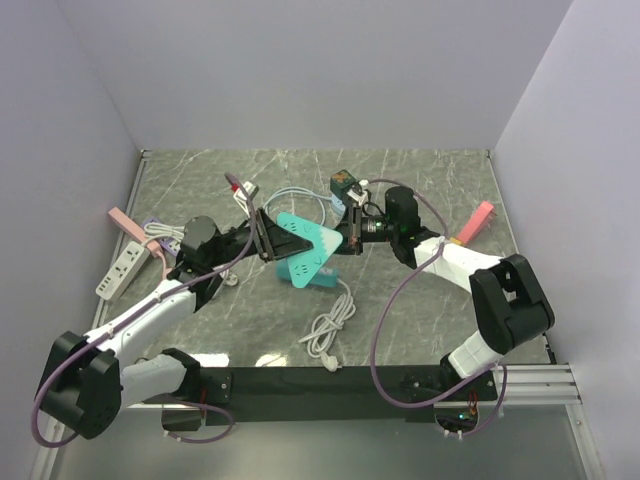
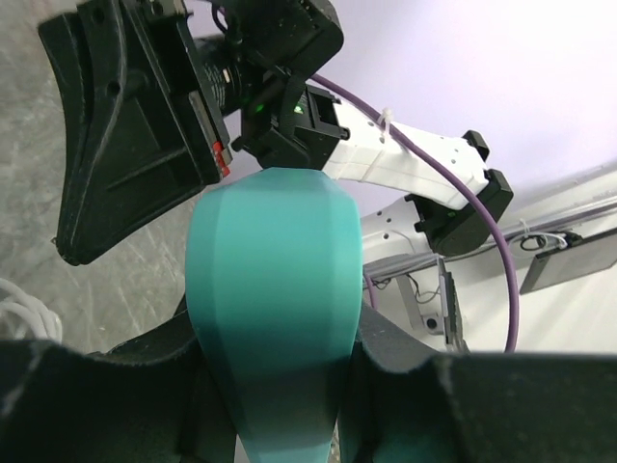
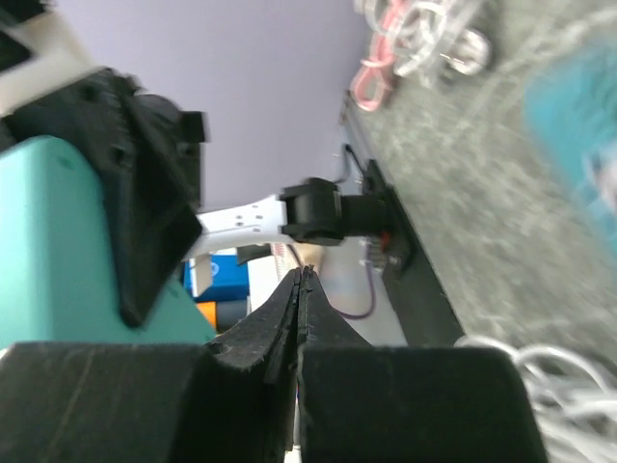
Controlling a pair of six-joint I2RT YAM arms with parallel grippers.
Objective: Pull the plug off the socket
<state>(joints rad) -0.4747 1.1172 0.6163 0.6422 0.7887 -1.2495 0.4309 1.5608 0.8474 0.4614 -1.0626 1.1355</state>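
No writing, label, brand, number or sign is being shown sharply enough to be read in any of the views. The teal socket strip [image 1: 300, 237] is being seen without legible marking, and the blue and orange patch [image 3: 207, 285] far back in the right wrist view is being rendered too blurred for lettering to be made out.

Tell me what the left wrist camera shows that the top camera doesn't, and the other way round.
Only the left wrist view: a close look at the left gripper, its fingers pressing both sides of the teal power strip. Only the top view: a white power strip and a pink strip on the table. Both: the left gripper holding the teal power strip, with the right gripper close beside it.
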